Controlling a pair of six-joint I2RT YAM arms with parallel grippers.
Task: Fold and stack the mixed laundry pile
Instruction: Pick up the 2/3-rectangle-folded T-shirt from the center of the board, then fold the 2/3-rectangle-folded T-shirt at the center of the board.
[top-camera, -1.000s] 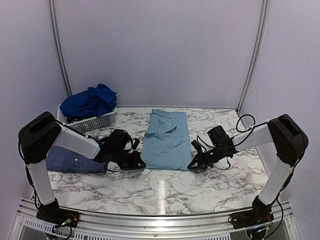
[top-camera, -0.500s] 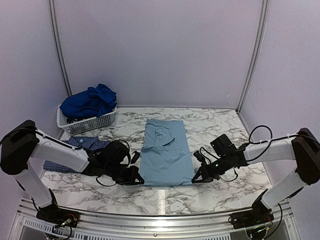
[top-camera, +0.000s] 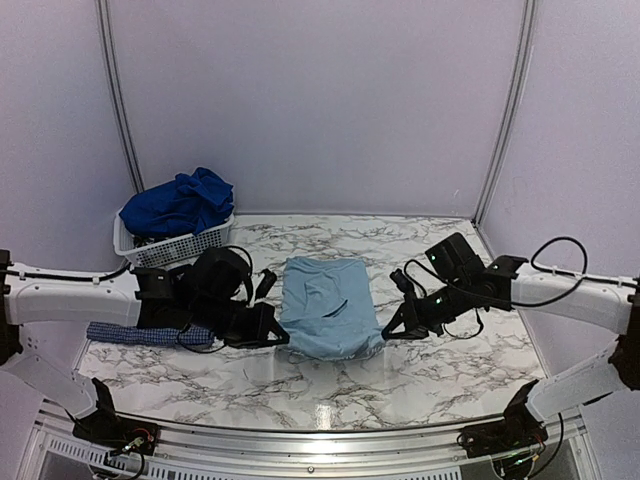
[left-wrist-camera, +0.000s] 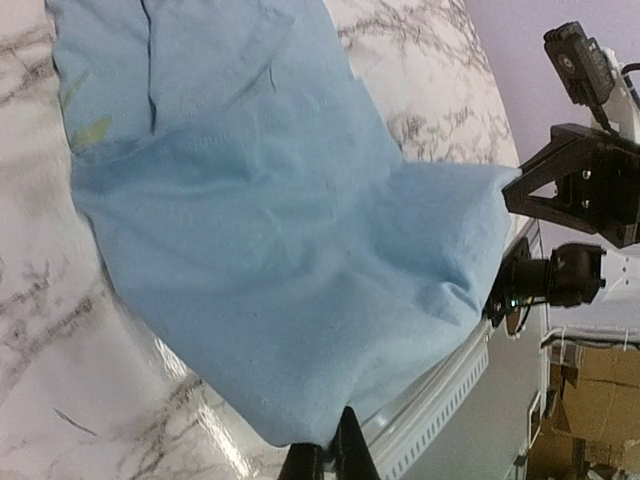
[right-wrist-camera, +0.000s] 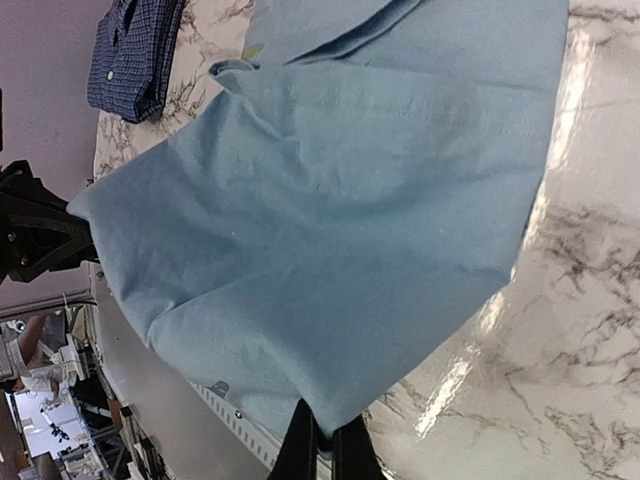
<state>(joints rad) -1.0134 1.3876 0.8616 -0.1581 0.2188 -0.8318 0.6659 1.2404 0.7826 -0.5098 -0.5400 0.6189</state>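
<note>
Marble-patterned table (top-camera: 330, 385): at its centre a pale blue T-shirt (top-camera: 325, 315) is held, near hem raised, its corners pinched in the closed left gripper (top-camera: 283, 338) and closed right gripper (top-camera: 387, 333). A navy checked shirt (top-camera: 135, 332) is laid at left, royal blue clothes (top-camera: 180, 203) heaped in a basket (top-camera: 185, 245).
</note>
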